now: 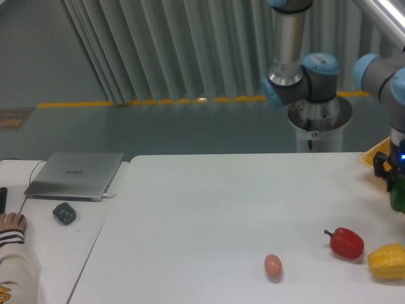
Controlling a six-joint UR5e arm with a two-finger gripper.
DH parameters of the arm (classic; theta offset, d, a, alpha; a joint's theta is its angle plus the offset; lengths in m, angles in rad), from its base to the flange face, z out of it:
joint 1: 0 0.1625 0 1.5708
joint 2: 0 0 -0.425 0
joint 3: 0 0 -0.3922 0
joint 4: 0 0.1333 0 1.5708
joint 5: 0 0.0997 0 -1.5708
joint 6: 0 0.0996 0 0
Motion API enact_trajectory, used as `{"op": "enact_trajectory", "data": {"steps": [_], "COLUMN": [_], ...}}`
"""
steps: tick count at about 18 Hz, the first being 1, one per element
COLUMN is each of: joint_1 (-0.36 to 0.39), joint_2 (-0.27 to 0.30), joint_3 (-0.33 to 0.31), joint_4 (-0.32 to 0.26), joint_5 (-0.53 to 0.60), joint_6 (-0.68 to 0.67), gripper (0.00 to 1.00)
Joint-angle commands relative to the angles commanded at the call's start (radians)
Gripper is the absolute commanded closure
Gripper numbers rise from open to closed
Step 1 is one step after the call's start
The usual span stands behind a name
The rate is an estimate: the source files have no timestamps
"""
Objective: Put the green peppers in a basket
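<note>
At the right edge of the white table (209,209), the gripper (393,180) hangs low with one green pepper (398,196) between its dark fingers, so the claw appears clamped on it. Only a narrow strip of that pepper shows before the frame cuts it off: it is dark green and glossy, and its full shape cannot be made out. Whether it touches the table cannot be told. Just behind the gripper, along the same edge, a yellow corner of the basket (372,156) shows; the rest lies out of frame, and the pepper is in front of it, not inside.

Near the table's front right corner lie one red bell pepper (345,243) with a dark stem pointing left, and one yellow bell pepper (388,261) just beside it, closer to the corner. One pinkish egg (273,265) sits near the front edge, well to the left of the red pepper.

On a second surface at the left rest one closed silver laptop (76,175) and one dark mouse (64,213). A person's hand (11,221) in a striped sleeve lies at the far left edge.
</note>
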Motion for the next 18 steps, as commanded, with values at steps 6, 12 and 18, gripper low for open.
{"op": "enact_trajectory", "data": {"steps": [6, 12, 18], "joint_1": [0.127, 0.271, 0.399], "joint_2": [0.014, -0.001, -0.041], "joint_3": [-0.003, -0.003, 0.002], "joint_4": [-0.034, -0.031, -0.020], "joint_5": [0.002, -0.005, -0.051], "joint_6": [0.235, 0.468, 0.692], "gripper": [0.66, 0.65, 0.62]}}
